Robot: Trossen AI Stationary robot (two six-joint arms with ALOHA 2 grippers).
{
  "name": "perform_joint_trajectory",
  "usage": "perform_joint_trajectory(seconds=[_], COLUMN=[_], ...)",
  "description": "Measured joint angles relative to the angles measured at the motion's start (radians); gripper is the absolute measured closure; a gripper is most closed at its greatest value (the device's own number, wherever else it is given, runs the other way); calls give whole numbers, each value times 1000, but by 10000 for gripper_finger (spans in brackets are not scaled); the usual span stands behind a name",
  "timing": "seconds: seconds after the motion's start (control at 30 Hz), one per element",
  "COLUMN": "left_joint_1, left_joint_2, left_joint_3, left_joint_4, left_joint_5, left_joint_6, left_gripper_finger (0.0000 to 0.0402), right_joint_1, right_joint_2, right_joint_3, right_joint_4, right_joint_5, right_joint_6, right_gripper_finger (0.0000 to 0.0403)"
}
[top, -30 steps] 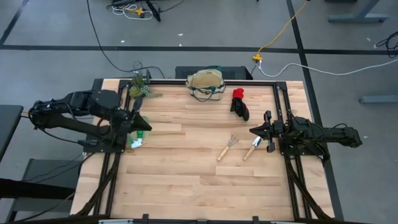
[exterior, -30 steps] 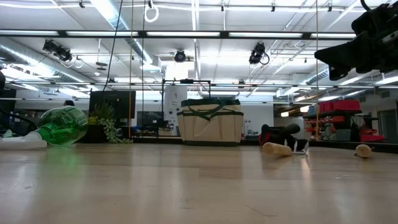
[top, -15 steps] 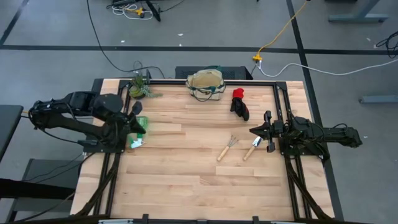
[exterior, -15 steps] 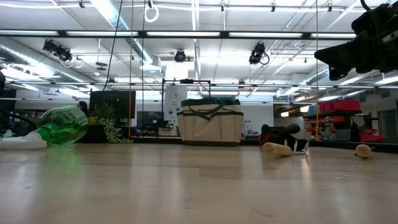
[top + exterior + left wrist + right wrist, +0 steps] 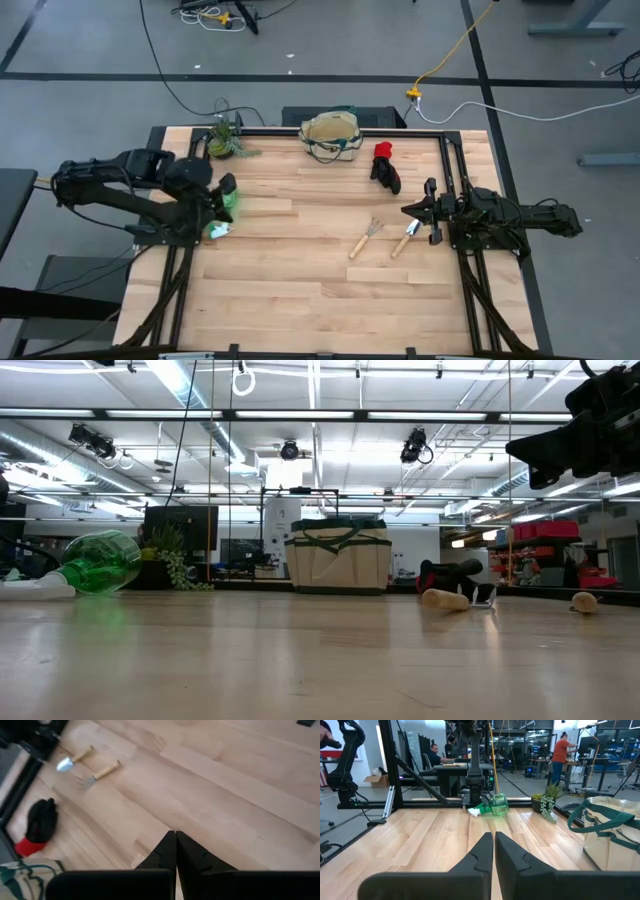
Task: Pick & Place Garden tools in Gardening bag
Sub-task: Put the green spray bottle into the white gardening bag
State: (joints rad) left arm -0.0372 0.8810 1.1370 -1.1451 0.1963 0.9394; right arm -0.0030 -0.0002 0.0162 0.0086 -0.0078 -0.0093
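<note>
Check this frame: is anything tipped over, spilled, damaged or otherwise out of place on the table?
Only the green spray bottle looks odd: it lies on its side near the table's left edge, beside the left gripper. The rake, trowel and glove lie flat; the bag stands upright. Nothing spilled.
</note>
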Motion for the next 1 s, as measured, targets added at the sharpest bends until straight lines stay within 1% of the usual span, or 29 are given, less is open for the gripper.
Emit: perform_joint_trajectory(seconds=[0.1, 0.23, 0.33, 0.57, 0.7, 0.87, 1.0], left_joint_1=[0, 0, -2, -2, -7, -31, -65], left_joint_2=[36, 79, 113, 176, 205, 246, 282], left_joint_3=[0, 0, 0, 0, 0, 0, 0], left_joint_4=[-10, -50, -71, -103, -111, -110, -111], left_joint_5=[0, 6, 7, -19, -19, -20, -62], left_joint_6=[11, 119, 151, 160, 222, 226, 228], left_gripper_finger=[389, 386, 390, 391, 389, 393, 392], right_joint_1=[0, 0, 0, 0, 0, 0, 0], right_joint_2=[0, 0, 0, 0, 0, 0, 0], right_joint_3=[0, 0, 0, 0, 0, 0, 0], right_joint_4=[0, 0, 0, 0, 0, 0, 0], right_joint_5=[0, 0, 0, 0, 0, 0, 0], right_joint_6=[0, 0, 0, 0, 0, 0, 0], right_gripper_finger=[380, 380, 380, 380, 380, 380, 380])
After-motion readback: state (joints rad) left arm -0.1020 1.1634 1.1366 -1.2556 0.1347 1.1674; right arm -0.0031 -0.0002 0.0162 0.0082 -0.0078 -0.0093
